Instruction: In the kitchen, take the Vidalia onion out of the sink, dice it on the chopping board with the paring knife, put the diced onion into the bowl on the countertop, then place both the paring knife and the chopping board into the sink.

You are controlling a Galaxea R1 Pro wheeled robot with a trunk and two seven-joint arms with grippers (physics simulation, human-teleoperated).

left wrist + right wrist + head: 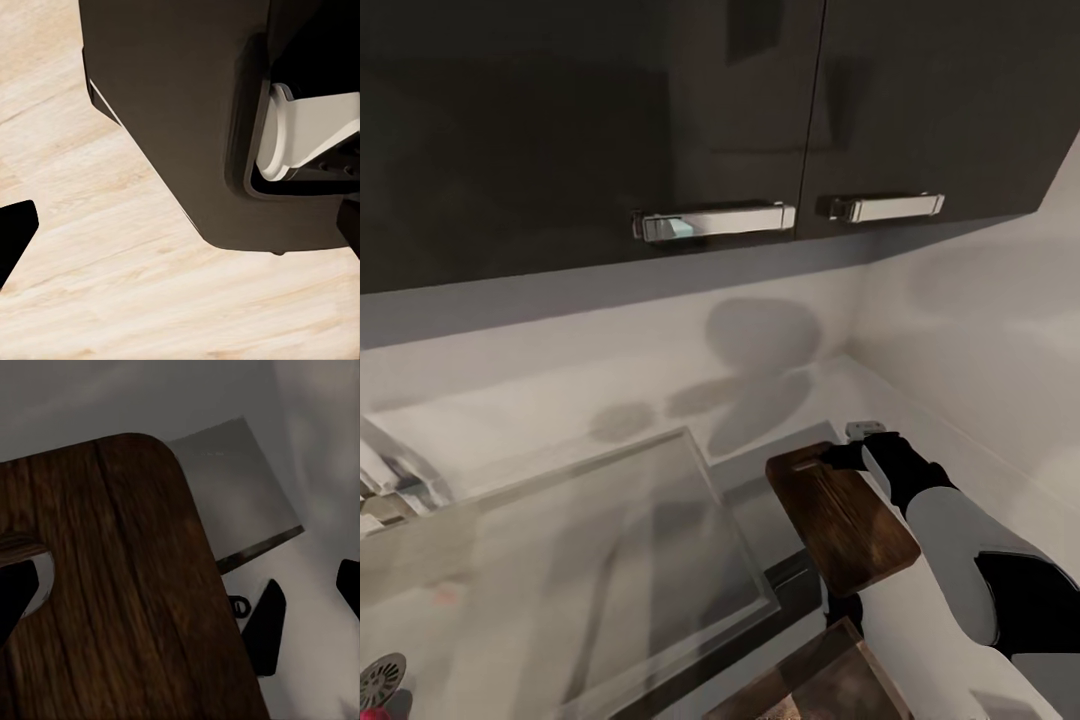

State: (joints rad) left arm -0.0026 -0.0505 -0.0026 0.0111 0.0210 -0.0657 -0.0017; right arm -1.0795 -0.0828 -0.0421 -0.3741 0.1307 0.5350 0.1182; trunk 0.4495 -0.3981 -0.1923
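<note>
One chopping board [840,520] at the open right jaws [850,455] beside one sink [560,560]; left jaws' state unclear.

Chopping board [845,520] right of sink [610,560], under cabinets [610,120]

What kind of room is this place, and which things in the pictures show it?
It looks like a kitchen. A grey steel sink with a round drain is set in the countertop, dark wall cabinets with chrome handles hang above, and the right hand is open at a wooden chopping board.
</note>
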